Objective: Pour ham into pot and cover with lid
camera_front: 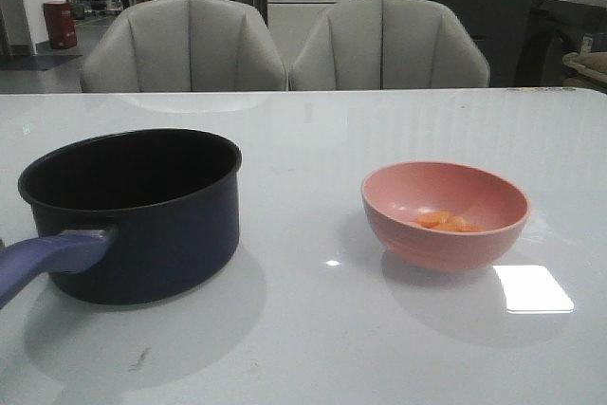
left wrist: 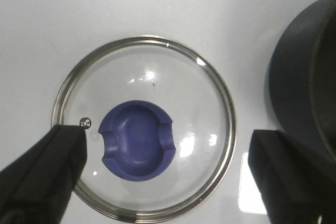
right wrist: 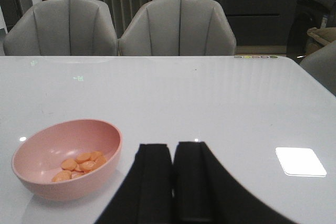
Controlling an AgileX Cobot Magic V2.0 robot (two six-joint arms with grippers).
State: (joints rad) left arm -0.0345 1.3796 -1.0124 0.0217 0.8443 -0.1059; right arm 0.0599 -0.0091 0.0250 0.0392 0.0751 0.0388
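The dark navy pot [camera_front: 142,215] with a purple-blue handle [camera_front: 47,263] stands at the table's left, black inside. The pink bowl [camera_front: 444,215] at the right holds several orange-pink ham pieces [camera_front: 448,222]; both also show in the right wrist view, the bowl [right wrist: 65,158] and the ham [right wrist: 79,165]. The glass lid [left wrist: 144,127] with its purple-blue knob [left wrist: 137,145] lies flat on the table beside the pot [left wrist: 310,87], seen only in the left wrist view. My left gripper [left wrist: 168,174] is open above the lid, fingers either side of the knob. My right gripper [right wrist: 173,177] is shut and empty, apart from the bowl.
The white glossy table [camera_front: 313,139] carries bright light reflections [camera_front: 531,288]. Two grey chairs [camera_front: 185,45] stand behind its far edge. Neither arm shows in the front view.
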